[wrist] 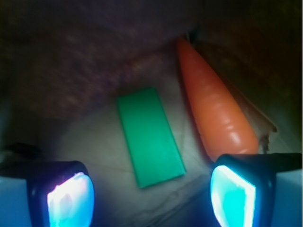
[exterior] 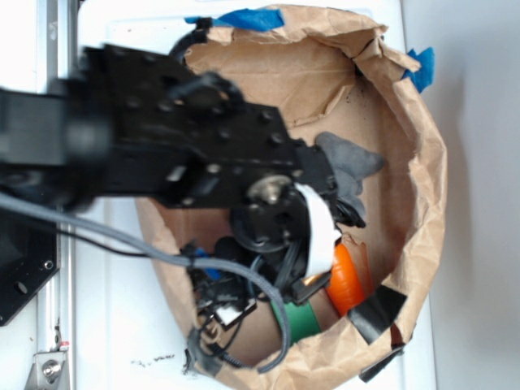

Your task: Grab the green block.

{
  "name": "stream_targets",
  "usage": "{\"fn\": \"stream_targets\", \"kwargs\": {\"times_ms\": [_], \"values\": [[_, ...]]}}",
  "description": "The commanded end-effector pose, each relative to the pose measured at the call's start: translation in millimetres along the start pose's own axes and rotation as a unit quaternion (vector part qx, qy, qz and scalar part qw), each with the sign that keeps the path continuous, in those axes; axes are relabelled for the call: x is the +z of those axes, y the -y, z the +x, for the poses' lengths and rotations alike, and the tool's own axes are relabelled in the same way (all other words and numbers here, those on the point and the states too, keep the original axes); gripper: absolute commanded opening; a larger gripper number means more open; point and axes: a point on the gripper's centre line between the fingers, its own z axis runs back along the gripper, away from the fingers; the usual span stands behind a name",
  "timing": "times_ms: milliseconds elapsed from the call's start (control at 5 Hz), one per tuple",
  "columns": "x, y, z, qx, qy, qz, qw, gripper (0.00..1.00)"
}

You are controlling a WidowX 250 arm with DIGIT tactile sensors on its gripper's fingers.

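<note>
Two spread fingers (wrist: 71,198) flank the unmarked green block (wrist: 150,137) beside a carrot (wrist: 215,111)

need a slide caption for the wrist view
Open pincer poised above a flat green block, with an orange carrot lying just to its right.

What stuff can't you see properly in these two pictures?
- Green block, exterior view: mostly hidden behind the black arm and cables; only a corner shows.
- Carrot, wrist view: at most the edge of its wide end is covered by the right finger.
- Gripper, exterior view: lost in the blurred arm; the wrist view shows the jaws open.
- Grey thing in the paper bag, exterior view: too blurry to name.
</note>
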Motion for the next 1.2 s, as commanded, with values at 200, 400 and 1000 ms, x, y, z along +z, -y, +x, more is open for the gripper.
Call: {"fn": "stream_targets", "kwargs": {"times_ms": [200,400,1000], "values": [[-18,9,1,-0.002,0.026,-0.03,0.999,1.0],[-32,4,-3,0.009,0.019,-0.057,0.998,1.0],[-27,-18,-10,0.033,-0.005,-0.031,0.999,1.0]]}}
